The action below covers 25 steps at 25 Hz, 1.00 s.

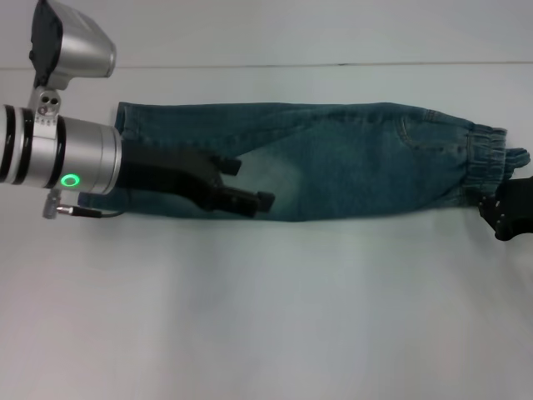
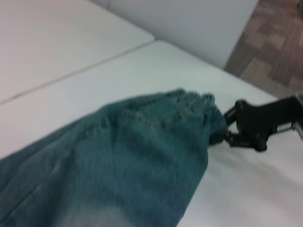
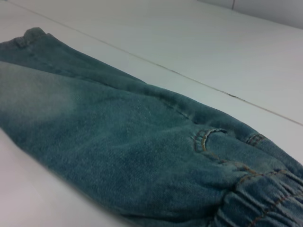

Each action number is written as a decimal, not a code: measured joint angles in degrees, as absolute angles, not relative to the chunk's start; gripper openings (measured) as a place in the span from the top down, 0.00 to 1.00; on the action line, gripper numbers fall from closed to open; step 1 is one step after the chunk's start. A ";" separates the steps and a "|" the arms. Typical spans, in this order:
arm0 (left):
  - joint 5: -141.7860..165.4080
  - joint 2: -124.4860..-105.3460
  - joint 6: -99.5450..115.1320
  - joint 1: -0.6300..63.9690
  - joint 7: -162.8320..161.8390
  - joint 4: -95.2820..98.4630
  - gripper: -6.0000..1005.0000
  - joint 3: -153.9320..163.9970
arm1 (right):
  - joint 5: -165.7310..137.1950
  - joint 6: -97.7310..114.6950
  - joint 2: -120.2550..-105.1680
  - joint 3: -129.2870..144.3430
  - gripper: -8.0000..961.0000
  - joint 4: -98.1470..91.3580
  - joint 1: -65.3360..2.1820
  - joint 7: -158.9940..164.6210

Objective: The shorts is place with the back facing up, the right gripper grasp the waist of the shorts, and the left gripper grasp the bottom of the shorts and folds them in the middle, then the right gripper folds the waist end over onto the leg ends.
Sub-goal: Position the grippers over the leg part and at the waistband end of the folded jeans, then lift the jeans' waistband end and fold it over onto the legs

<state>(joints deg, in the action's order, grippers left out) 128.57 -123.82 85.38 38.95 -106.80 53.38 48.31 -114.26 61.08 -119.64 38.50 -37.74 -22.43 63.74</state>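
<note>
The shorts (image 1: 333, 158) are laid lengthwise across the white table (image 1: 266, 317), folded into 1 long strip. The left gripper (image 1: 246, 185) is held over the middle of the legs, its 2 fingers spread wide. The right gripper (image 1: 508, 208) is placed at the waist (image 1: 487, 158), seemingly pinching it; its fingers are mostly hidden.

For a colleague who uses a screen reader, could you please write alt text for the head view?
Blue-green denim shorts, folded lengthwise, lie stretched across a white table. The left gripper, open, hovers over the middle of the legs, and the right gripper sits at the waist on the right edge.
</note>
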 joint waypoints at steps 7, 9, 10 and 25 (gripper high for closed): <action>122.82 -124.16 79.80 39.25 -101.64 48.22 0.14 51.86 | -114.10 63.75 -119.74 38.29 0.90 -39.51 -22.14 64.17; 122.16 -124.29 77.70 39.34 -101.25 47.33 0.14 52.65 | -114.08 64.51 -119.76 38.04 0.92 -40.17 -22.03 64.45; 118.30 -124.54 70.43 39.18 -99.88 44.41 0.14 55.68 | -114.08 64.72 -119.81 37.95 0.93 -40.73 -21.93 64.74; 67.90 -124.63 41.88 43.16 -68.80 23.06 0.71 81.51 | -114.35 69.98 -120.15 39.50 0.93 -50.70 -20.19 72.47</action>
<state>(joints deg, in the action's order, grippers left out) 67.90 -124.63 41.88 43.16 -68.80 23.06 81.51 -114.35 69.98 -120.15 39.50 -50.70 -20.19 72.47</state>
